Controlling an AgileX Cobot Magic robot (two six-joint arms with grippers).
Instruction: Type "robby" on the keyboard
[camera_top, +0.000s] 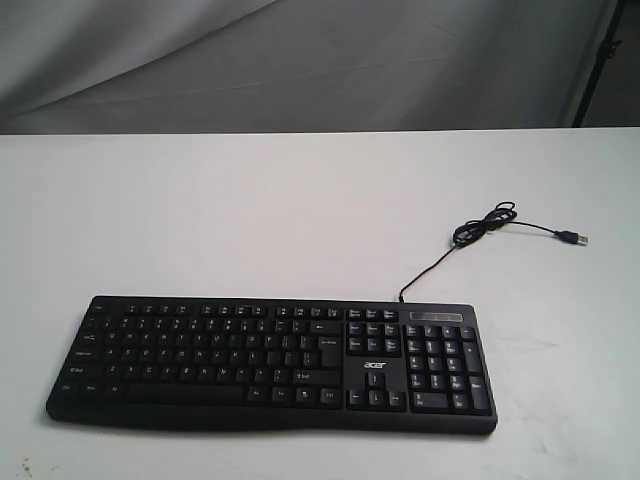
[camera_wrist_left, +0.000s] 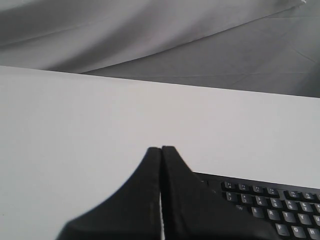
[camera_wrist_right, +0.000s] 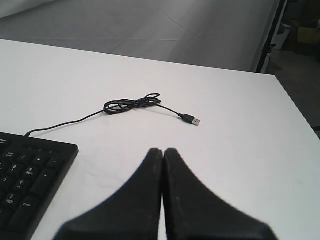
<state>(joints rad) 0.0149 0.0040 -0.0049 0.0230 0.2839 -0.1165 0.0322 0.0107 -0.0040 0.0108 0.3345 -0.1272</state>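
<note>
White table (camera_top: 200, 220) under wide black keyboard (camera_top: 270, 365)

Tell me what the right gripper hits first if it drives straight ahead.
The thin USB cable is lying on the table ahead of the right gripper, but whether the gripper would hit it or pass over it can't be told, as the gripper's height is unclear.

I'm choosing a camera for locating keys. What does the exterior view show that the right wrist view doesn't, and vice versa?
Only the exterior view: the whole keyboard, with its letter rows and the acer logo. Only the right wrist view: the right claw, shut, and the white table's far corner. Both: the number pad, the cable with its tangled coil, and the USB plug, lying unplugged on the table.
</note>
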